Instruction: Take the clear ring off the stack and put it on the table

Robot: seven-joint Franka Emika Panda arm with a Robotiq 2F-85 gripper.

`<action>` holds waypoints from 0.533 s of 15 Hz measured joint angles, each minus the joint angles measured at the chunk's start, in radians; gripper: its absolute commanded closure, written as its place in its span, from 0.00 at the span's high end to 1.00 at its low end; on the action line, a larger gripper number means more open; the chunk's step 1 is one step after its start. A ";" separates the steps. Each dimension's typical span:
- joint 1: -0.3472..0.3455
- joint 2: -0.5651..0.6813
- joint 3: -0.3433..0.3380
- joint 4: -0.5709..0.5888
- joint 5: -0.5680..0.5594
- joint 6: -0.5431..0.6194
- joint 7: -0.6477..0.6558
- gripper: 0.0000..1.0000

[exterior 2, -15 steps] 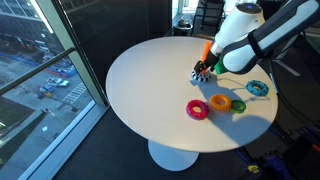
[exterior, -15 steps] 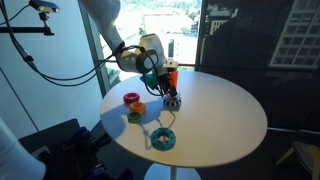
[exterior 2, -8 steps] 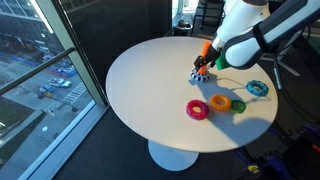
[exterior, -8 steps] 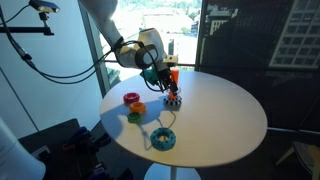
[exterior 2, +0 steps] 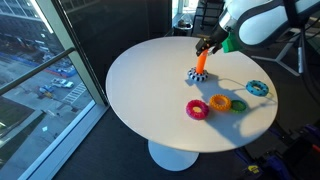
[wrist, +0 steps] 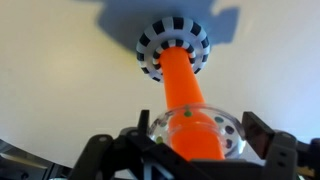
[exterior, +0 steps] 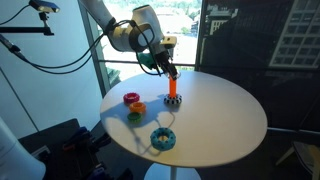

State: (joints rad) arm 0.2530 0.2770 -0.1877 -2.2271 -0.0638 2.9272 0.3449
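Tool [exterior: 166,68] over stack [exterior: 172,93] top, clamping clear ring [wrist: 193,133]; arm lifting up.

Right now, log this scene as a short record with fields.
gripper: shut on the clear see-through ring
ring position: around the slim orange peg, near its top
peg base: striped round base on the white round table
loose on table: red ring, orange ring, green ring, blue ring
task status: ring not yet off the peg
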 measured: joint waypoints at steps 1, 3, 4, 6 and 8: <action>-0.008 -0.024 0.010 -0.006 0.000 -0.004 0.000 0.66; -0.032 -0.075 0.036 -0.020 0.003 -0.009 -0.001 0.66; -0.048 -0.101 0.054 -0.027 0.010 -0.010 -0.003 0.66; -0.080 -0.151 0.094 -0.036 0.049 -0.025 -0.031 0.66; -0.105 -0.198 0.136 -0.043 0.129 -0.072 -0.106 0.66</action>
State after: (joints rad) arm 0.1484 0.0786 -0.0514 -2.2700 0.0649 2.8552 0.2393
